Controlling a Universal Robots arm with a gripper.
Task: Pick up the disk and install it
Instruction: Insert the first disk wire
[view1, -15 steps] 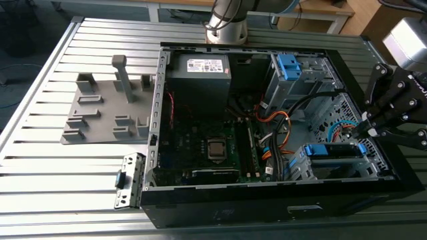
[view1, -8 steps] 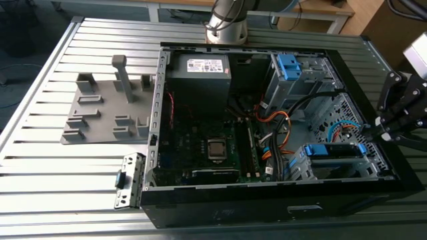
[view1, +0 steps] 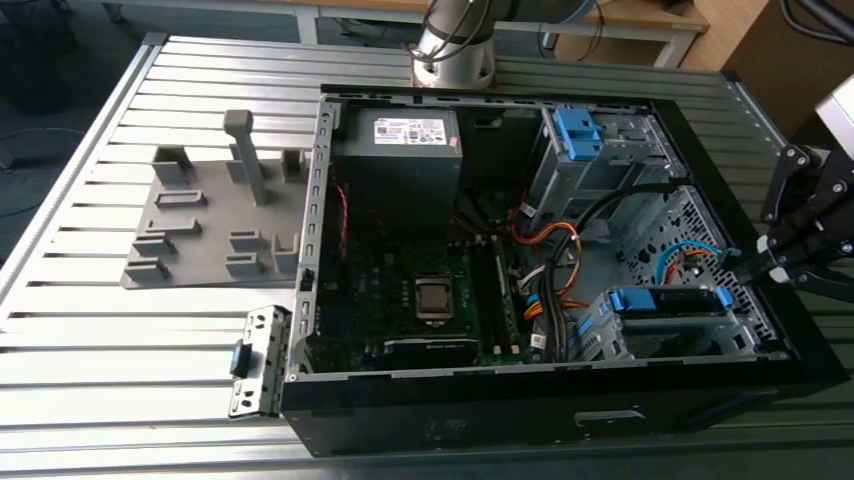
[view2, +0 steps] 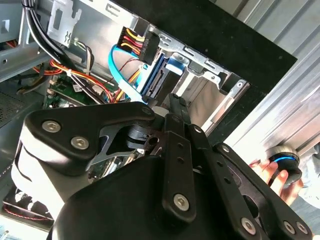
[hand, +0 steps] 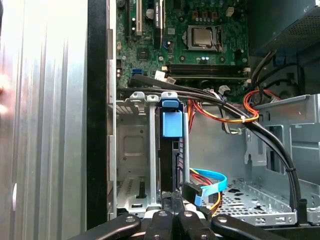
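The disk (view1: 663, 301) stands on edge in the lower drive cage (view1: 694, 335) of the open computer case, its blue caddy tabs showing at both ends. In the first wrist view the disk (hand: 169, 155) runs away from me between the cage's silver walls, a blue tab on its far end. My gripper (view1: 747, 262) hangs over the case wall on the exterior view's right. Its fingers sit close together at the disk's near end, shut on nothing, in both wrist views (hand: 175, 200) (view2: 170, 102). The disk (view2: 156, 77) has a blue cable connector beside it.
An empty blue bracket (view1: 577, 135) sits in the upper cage, and a grey box (view1: 396, 150) with a sticker stands at the case's back. Orange and black cables (view1: 561, 245) cross the middle. A grey fixture plate (view1: 200, 215) lies on the slatted table. A hand (view2: 267, 172) holds a round device.
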